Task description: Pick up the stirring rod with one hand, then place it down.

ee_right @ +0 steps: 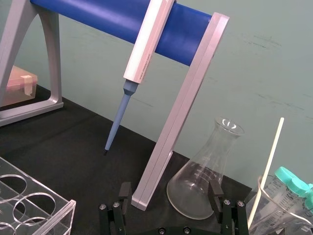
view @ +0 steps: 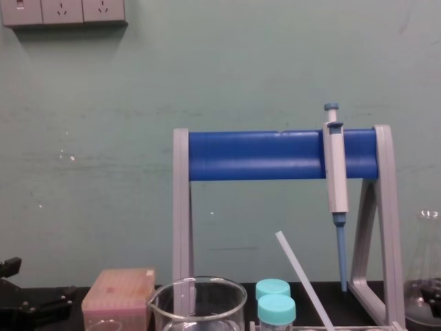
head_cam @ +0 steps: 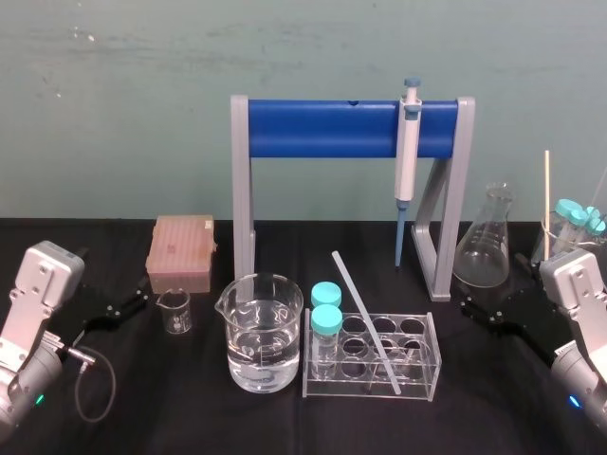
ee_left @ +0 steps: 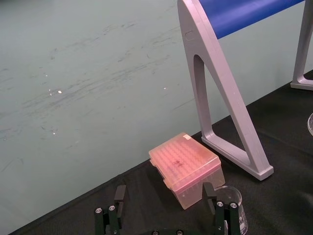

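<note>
The stirring rod is a translucent-white stick that leans in the clear tube rack, its upper end pointing back and left; it also rises from the rack in the chest view as the stirring rod. My left gripper hovers low at the table's left, open and empty, facing the pink tip box. At the table's right my right gripper is open and empty, in front of the conical flask. Both grippers, left and right, are well clear of the rod.
A grey-and-blue stand holds a pipette behind the rack. A large beaker of water, a small beaker and two teal-capped tubes stand mid-table. A thin cream stick stands in a beaker at far right.
</note>
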Motion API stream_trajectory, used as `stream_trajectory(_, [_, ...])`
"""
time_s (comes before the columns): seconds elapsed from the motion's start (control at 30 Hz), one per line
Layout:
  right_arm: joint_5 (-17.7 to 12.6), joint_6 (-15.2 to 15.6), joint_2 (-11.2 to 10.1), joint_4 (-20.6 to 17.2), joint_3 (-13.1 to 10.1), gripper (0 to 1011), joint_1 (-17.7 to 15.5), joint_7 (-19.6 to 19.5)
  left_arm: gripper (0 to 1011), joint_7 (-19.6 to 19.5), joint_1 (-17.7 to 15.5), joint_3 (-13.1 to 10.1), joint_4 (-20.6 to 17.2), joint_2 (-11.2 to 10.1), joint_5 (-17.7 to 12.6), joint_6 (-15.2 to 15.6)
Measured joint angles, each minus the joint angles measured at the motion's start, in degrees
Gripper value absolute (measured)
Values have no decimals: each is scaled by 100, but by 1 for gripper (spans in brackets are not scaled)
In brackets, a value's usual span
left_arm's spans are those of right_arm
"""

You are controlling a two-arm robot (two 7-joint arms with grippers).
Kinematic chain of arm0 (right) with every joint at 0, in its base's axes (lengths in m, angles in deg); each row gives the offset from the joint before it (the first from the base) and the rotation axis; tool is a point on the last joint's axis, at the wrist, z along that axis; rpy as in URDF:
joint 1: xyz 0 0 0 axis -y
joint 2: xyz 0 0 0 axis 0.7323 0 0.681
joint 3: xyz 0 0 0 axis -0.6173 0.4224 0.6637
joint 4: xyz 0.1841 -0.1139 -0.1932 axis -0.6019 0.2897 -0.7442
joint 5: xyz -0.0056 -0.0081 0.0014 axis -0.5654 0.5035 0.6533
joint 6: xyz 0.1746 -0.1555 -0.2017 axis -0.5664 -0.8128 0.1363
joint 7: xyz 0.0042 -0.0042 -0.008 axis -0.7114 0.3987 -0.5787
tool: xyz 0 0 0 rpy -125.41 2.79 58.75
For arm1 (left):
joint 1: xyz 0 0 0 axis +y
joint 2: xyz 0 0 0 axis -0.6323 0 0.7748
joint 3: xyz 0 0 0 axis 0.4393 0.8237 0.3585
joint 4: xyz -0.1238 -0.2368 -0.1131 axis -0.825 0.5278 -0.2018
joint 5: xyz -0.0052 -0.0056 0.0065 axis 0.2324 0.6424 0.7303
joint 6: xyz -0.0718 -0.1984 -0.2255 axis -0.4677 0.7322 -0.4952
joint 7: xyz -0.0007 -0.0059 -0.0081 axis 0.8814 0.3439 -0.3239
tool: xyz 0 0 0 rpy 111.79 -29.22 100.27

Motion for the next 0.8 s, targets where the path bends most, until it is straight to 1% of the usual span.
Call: stream_trajectory(0.8, [0, 0, 0, 0, 0, 1003, 0, 0, 1000, 0, 0, 0, 0, 0, 0, 0])
